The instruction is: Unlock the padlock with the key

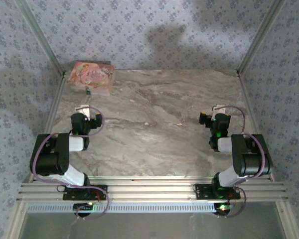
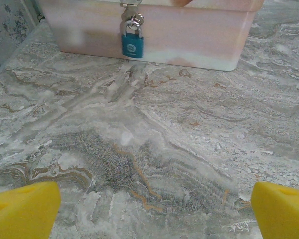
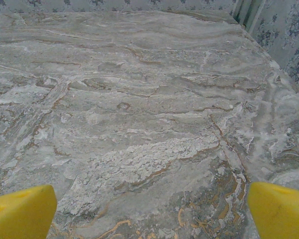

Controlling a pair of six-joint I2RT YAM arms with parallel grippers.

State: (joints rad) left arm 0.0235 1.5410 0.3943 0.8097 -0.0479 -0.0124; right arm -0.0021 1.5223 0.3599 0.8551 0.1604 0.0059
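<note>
The biggest thing here is the marble-patterned table (image 1: 154,129), grey with rusty veins, closed in on three sides by blue-flowered wallpaper walls (image 1: 154,30) and edged along the near side by a ribbed aluminium rail (image 1: 149,191). Both arms are bolted to that rail. The left arm (image 1: 55,154) is folded up on its side of the table and the right arm (image 1: 246,154) is folded much the same on the other side, the two well apart. In the far left corner sits a pink floral box (image 1: 91,77), close to the left wall. The left gripper (image 2: 154,211) faces the front of that box from some way back, low over the stone. Its yellow fingers (image 2: 22,209) are spread wide to the edges of the wrist picture, and only bare marble lies between them. The right gripper (image 3: 152,211) looks out over open tabletop toward the far right corner, with its yellow fingers (image 3: 281,209) just as far apart and holding nothing. Smallest of all is the padlock (image 2: 132,44), a little teal body with a silvery shackle. It hangs from a metal hasp (image 2: 131,17) on the front wall of the box, left of the middle of that wall, resting against the wall just above the table.
</note>
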